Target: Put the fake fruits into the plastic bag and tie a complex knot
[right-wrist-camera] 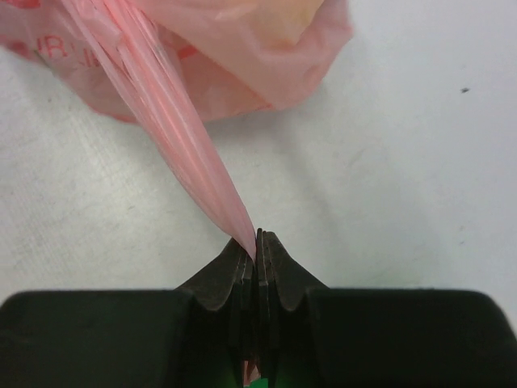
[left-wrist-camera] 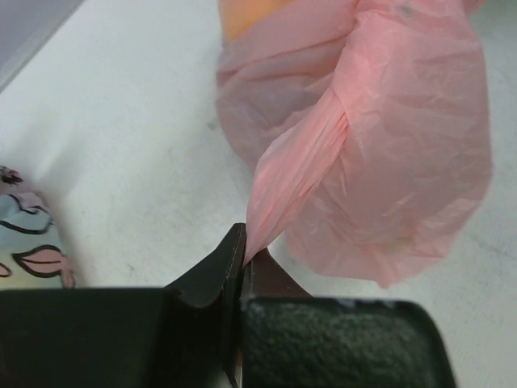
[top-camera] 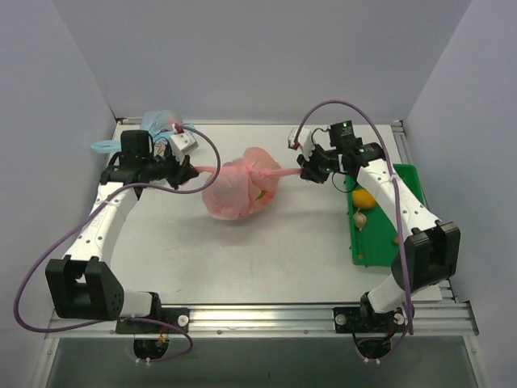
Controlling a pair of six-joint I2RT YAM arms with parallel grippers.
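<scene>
Bag: the plastic bag point(top-camera: 236, 192) sits mid-frame in the top view, bulging with fruit, knot point(top-camera: 257, 175) at its crown.
Left gripper: left gripper point(top-camera: 191, 170) clenched on one pink handle strand, stretched taut leftward.
Right gripper: right gripper point(top-camera: 305, 171) pinching the other handle point(right-wrist-camera: 190, 158), pulled rightward.
Leftovers: a yellow fruit point(top-camera: 363, 197) and a pale piece point(top-camera: 360, 219) lie on the green tray point(top-camera: 408, 179), right side.
Tip: pull evenly outward, low and level, so the knot cinches without tearing thin plastic.
Blue bag: upper left, untouched.
</scene>
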